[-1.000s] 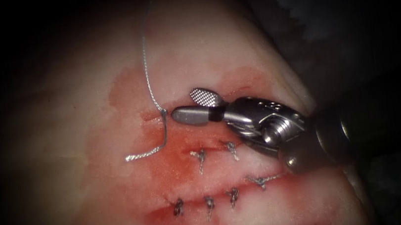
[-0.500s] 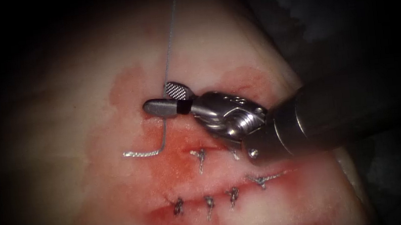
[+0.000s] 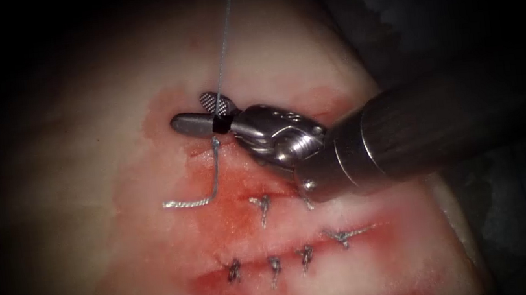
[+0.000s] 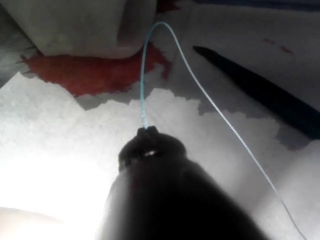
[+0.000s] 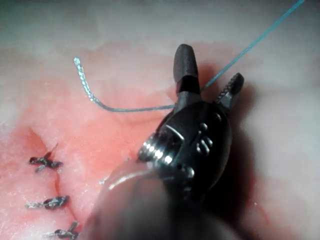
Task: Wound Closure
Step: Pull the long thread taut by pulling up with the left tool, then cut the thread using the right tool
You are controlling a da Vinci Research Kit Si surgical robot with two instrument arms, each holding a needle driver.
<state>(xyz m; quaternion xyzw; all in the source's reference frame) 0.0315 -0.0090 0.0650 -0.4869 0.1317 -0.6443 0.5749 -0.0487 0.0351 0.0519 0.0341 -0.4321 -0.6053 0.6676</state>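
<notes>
My right tool (image 3: 191,111) reaches in from the right over the tissue (image 3: 113,150), jaws open. The taut thread (image 3: 222,54) runs down between them to a knot (image 3: 215,143) at the left end of the upper cut. Below the knot a short frayed tail (image 3: 187,202) bends to the left and lies flat. In the right wrist view the right tool (image 5: 210,65) has its jaws spread with the thread (image 5: 250,42) crossing between them, held by neither. In the left wrist view the thread (image 4: 142,85) ends at the tip of my left tool (image 4: 146,132), which holds it.
Tied stitches (image 3: 261,207) cross the upper cut to the right of the knot. Several more stitches (image 3: 274,267) close a lower cut. Red fluid (image 3: 231,216) stains the tissue around both cuts. The tissue's edge (image 3: 398,127) falls away behind the right shaft.
The right tool has moved left and slightly up, so its open jaws now straddle the thread. The thread, slack and curved a second ago, has been pulled straight and leans right.
</notes>
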